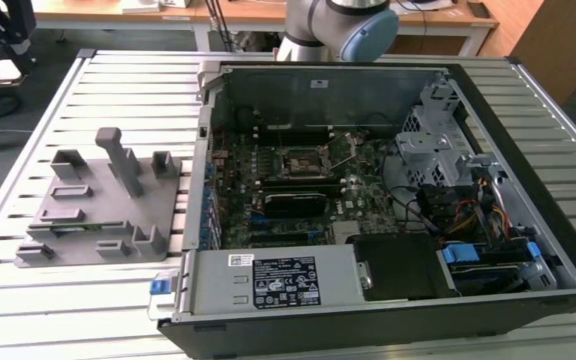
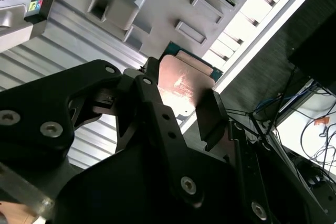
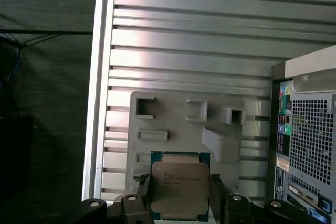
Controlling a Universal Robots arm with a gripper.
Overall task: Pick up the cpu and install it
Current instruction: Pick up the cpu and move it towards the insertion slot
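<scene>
An open computer case lies on a slatted table; beside it, a grey fixture holds what may be a green memory strip.

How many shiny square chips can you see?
1. The cpu is clamped in the gripper, held over the grey fixture. Another might be hidden inside the computer.

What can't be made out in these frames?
- Exterior view: the socket is too small to tell whether it is empty; the arm is cut off by the top edge.
- First wrist view: the cpu has its near edge cut off by the picture's edge, its sides covered by the fingers.
- Both wrist views: the fixture behind the cpu is hidden by it, so any gap between them cannot be judged.
</scene>
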